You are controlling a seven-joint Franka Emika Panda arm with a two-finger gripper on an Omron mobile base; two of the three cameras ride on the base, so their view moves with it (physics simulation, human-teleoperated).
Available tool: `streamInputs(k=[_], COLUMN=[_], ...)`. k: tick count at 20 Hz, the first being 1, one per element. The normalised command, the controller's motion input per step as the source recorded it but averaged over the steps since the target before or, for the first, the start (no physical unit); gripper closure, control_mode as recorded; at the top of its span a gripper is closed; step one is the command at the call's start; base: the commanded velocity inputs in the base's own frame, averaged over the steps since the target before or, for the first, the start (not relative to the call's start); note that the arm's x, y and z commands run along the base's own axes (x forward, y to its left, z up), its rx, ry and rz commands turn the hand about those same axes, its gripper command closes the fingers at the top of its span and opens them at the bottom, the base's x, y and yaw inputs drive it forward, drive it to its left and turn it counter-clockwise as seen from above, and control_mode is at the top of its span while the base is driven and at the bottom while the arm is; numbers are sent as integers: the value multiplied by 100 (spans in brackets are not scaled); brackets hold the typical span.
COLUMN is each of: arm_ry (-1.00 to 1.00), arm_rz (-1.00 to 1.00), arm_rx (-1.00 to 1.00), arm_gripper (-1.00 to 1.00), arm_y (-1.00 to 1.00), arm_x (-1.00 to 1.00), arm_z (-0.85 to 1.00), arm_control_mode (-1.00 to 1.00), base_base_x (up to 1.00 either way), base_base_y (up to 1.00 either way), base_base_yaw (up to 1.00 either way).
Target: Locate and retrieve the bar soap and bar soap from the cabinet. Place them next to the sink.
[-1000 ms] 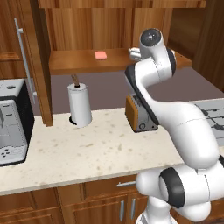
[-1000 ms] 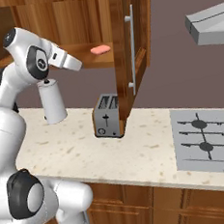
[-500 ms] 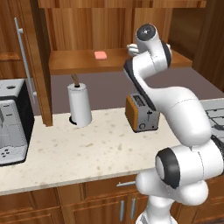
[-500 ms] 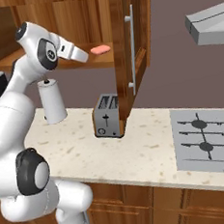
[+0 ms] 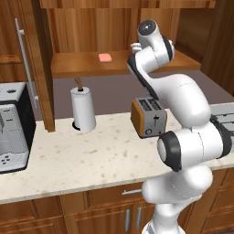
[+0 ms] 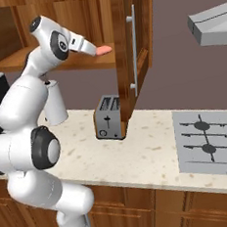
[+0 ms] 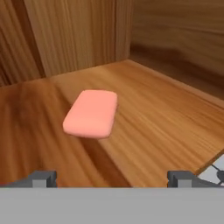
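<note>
Salmon-pink bar soap (image 7: 91, 113) lies flat on the cabinet (image 5: 151, 27) plank shelf (image 7: 166, 118), near its back wall and apart from the side wall. Gripper (image 7: 111, 177) is open, fingertips (image 7: 41, 177) spread wide, not touching the soap.

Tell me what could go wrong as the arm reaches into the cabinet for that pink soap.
The bar soap lies flat on the shelf, so the open gripper could slide it toward the back wall instead of pinching it. The open cabinet door hangs close beside the arm's path and could be clipped on the way out. A dropped bar might land by the toaster below.
</note>
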Motion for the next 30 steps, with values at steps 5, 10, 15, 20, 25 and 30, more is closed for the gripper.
streamInputs(k=[5, 10, 15, 20, 25, 30], arm_ry=[1, 1, 4, 2, 0, 2], arm_rz=[-2, -4, -5, -3, -1, -4], arm_rx=[0, 0, -1, -1, 0, 0], arm_gripper=[-100, -100, -100, -100, -100, -100], arm_y=[-8, -14, -9, -12, -9, -7], arm_x=[49, 28, 35, 41, 33, -2], arm_z=[0, -7, -7, 0, 0, 0], arm_control_mode=[-100, -100, -100, -100, -100, -100], base_base_x=[0, 0, 0, 0, 0, 0], base_base_y=[0, 0, 0, 0, 0, 0], base_base_yaw=[0, 0, 0, 0, 0, 0])
